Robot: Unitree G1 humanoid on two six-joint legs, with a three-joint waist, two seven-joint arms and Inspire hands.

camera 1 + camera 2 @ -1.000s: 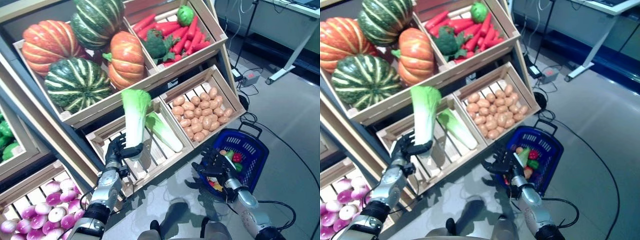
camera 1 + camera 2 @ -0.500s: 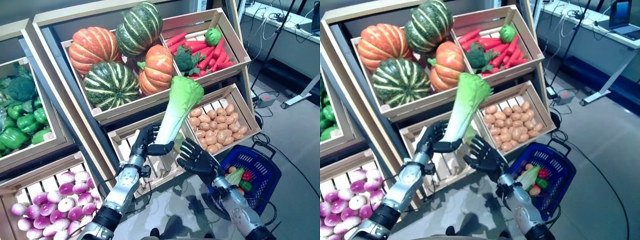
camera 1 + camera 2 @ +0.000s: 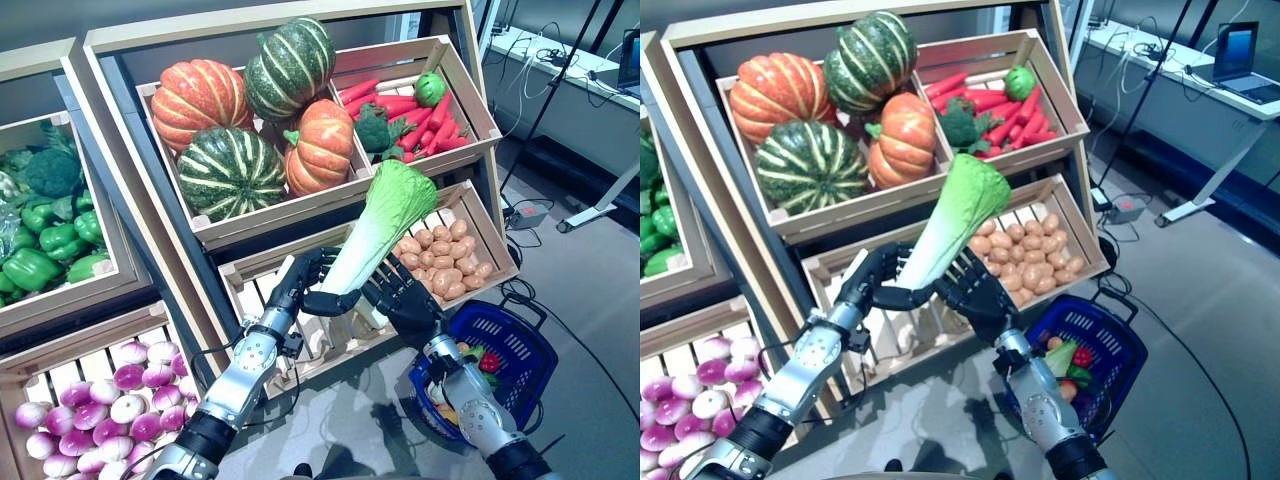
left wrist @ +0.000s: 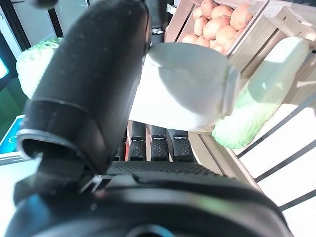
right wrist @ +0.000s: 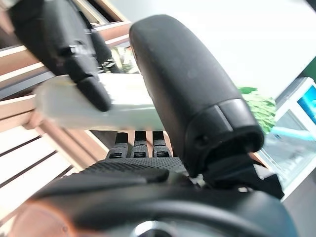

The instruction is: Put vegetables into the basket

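My left hand [image 3: 298, 290] is shut on the white stalk of a long napa cabbage [image 3: 376, 224] and holds it tilted, leafy end up, in front of the stand's lower crates. In the left wrist view the white stalk [image 4: 182, 94] sits between thumb and fingers. My right hand [image 3: 408, 300] is open, its fingers spread right beside the stalk from the other side; the stalk also shows in the right wrist view [image 5: 123, 101]. The blue basket [image 3: 522, 338] stands on the floor at the lower right with a red vegetable [image 3: 489, 362] and green ones in it.
The wooden stand [image 3: 290, 215] with its slanted crates rises right behind both hands. A second napa cabbage [image 4: 269, 79] lies in the slatted crate under the held one. Grey floor [image 3: 590, 290] with cables and a desk leg lies to the right.
My left hand has lifted the cabbage and tilted it to the right. My right hand has risen from the basket's rim to the stalk. The camera has shifted too.
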